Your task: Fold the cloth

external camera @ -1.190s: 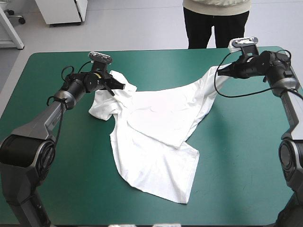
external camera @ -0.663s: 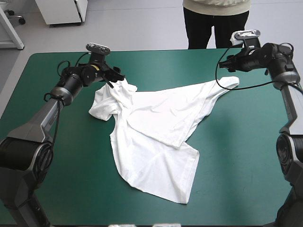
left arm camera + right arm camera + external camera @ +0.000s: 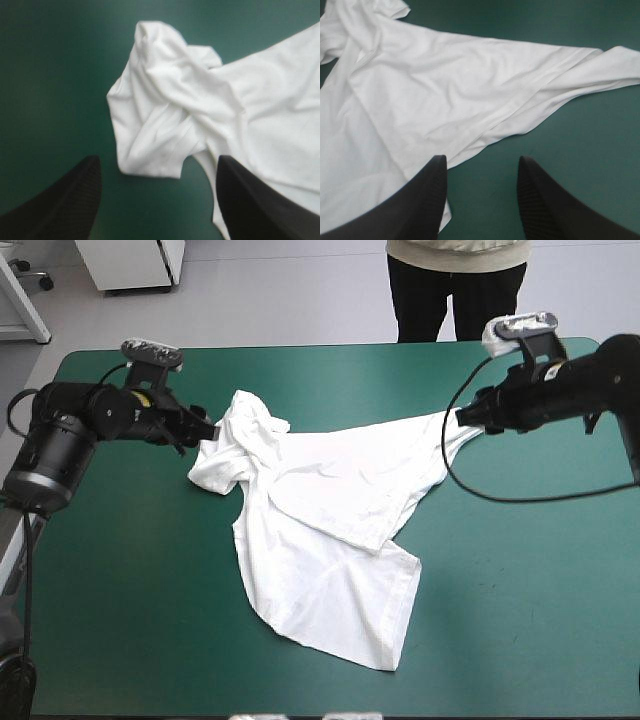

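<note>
High view: the T-shirt lies rumpled and only half spread across the middle of the teal-green table cover, one hem corner trailing toward the lower centre. Since just before, both arms have risen. The left gripper now sits by the bunched sleeve at centre-left, and the right gripper by the stretched tip at upper right.

Left wrist view: the left gripper stands spread wide, holding nothing, with the crumpled sleeve of the T-shirt just ahead.

Right wrist view: the right gripper is likewise parted and empty, the T-shirt ahead. Probably a regrasp comes before any fold.
</note>
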Available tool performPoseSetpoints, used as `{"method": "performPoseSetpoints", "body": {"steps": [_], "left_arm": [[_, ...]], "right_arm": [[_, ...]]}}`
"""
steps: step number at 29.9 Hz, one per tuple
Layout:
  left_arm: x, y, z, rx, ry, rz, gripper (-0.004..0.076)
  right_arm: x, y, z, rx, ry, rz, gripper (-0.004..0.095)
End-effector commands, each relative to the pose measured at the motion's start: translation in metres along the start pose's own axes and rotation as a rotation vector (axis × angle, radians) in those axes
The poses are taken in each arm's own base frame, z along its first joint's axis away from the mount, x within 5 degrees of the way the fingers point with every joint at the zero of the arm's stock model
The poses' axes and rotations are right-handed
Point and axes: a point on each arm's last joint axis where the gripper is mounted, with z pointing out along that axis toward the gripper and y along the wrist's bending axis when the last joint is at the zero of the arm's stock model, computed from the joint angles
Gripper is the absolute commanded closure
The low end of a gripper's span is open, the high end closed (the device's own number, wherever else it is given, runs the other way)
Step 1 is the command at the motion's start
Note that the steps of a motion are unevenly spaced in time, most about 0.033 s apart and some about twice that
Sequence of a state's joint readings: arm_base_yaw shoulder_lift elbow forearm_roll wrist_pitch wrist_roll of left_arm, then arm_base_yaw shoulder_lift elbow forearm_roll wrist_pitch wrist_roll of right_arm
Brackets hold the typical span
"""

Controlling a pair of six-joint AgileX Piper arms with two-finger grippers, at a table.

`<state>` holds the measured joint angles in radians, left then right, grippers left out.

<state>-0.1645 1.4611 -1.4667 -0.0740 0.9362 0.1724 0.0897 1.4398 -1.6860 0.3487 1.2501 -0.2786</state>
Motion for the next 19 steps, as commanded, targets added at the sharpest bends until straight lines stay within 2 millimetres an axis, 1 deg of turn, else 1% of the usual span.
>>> {"method": "performPoseSetpoints", "body": {"steps": [1,2,3,5,7,10,12,14,19], "left_arm": [[0.018,0.023,-0.009,-0.062,-0.007,-0.092,0.0250],[0.025,0.033,-0.003,-0.072,0.010,-0.130,0.0250],[0.030,0.038,0.004,-0.061,0.022,-0.160,0.0250],[0.035,0.049,0.016,-0.020,0.024,-0.217,0.0250],[0.037,0.056,0.028,0.004,0.034,-0.238,0.0250],[0.040,0.058,0.055,0.041,0.088,-0.231,0.0250],[0.042,0.056,0.073,0.088,0.114,-0.235,0.0250],[0.043,0.056,0.089,0.099,0.120,-0.248,0.0250],[0.047,0.056,0.117,0.100,0.134,-0.245,0.0250]], "right_arm": [[0.024,0.023,-0.021,-0.041,-0.015,-0.023,0.0492],[0.031,0.025,-0.020,-0.044,0.001,-0.019,0.0491],[0.038,0.025,-0.018,-0.046,0.015,-0.014,0.0491],[0.049,0.026,-0.015,-0.047,0.035,-0.006,0.0491],[0.053,0.025,-0.011,-0.048,0.047,-0.005,0.0486],[0.057,0.025,-0.005,-0.054,0.064,-0.002,0.0482],[0.056,0.024,-0.005,-0.054,0.063,-0.011,0.0482],[0.055,0.024,-0.005,-0.051,0.052,-0.030,0.0482],[0.055,0.024,-0.005,-0.048,0.046,-0.040,0.0480]]}}
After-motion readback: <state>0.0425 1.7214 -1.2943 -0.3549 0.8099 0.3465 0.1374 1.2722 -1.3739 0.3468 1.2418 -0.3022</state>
